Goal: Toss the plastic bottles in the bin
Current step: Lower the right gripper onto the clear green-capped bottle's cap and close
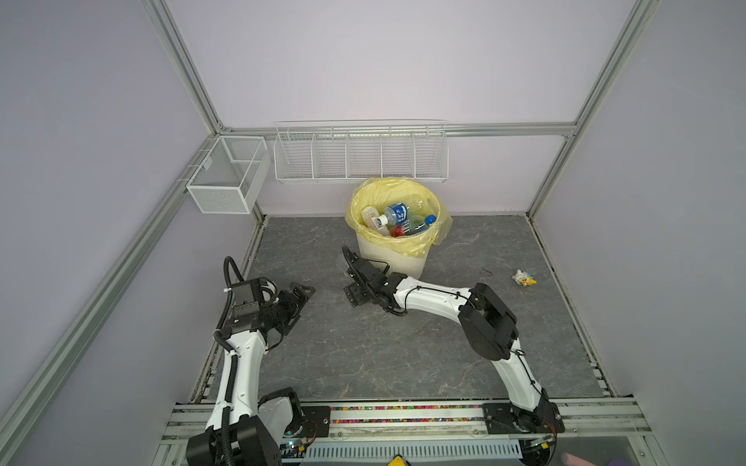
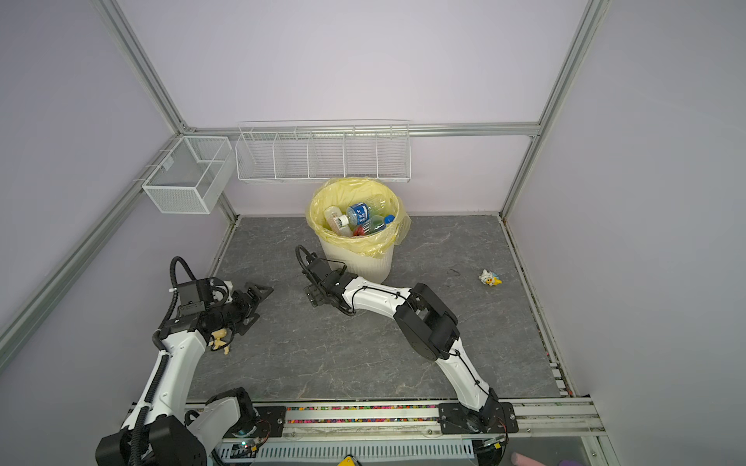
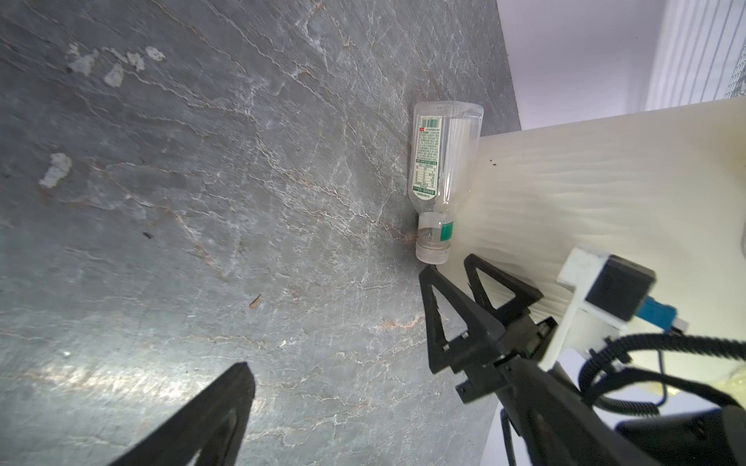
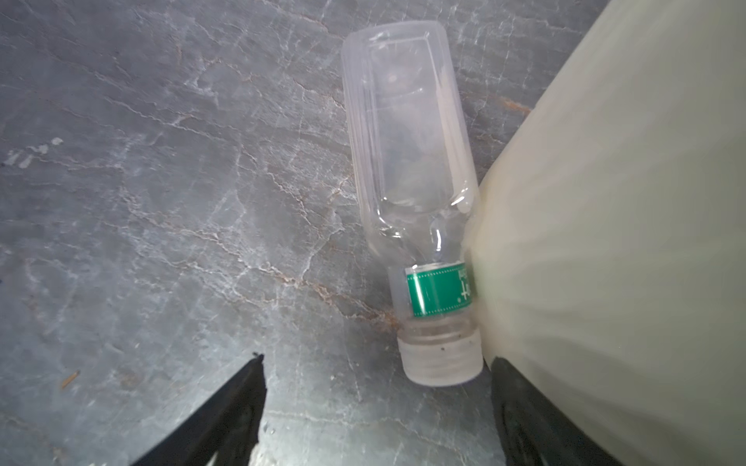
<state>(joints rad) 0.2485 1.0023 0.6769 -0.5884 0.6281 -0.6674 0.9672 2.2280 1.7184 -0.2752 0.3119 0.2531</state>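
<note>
The left gripper (image 1: pixel 304 304) hangs wide open and empty, left of the bin (image 1: pixel 403 264). The right gripper (image 4: pixel 377 363), wide open and empty, faces the cap of a clear bottle (image 4: pixel 403 141) lying on the bench (image 1: pixel 403 347) against the bin's wall. Other bottles (image 1: pixel 397 214) lie inside the bin.

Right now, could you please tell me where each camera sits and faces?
Top view: high in front, looking down at the bin; left arm, right arm.
Top view: beside it, facing likewise; same arms, toy figure.
Left wrist: on left arm, facing clear bottle against the bin; own finger, right hand.
Right wrist: on right arm, nearer that bottle; own fingers.
Wrists share: bottle, bin.
</note>
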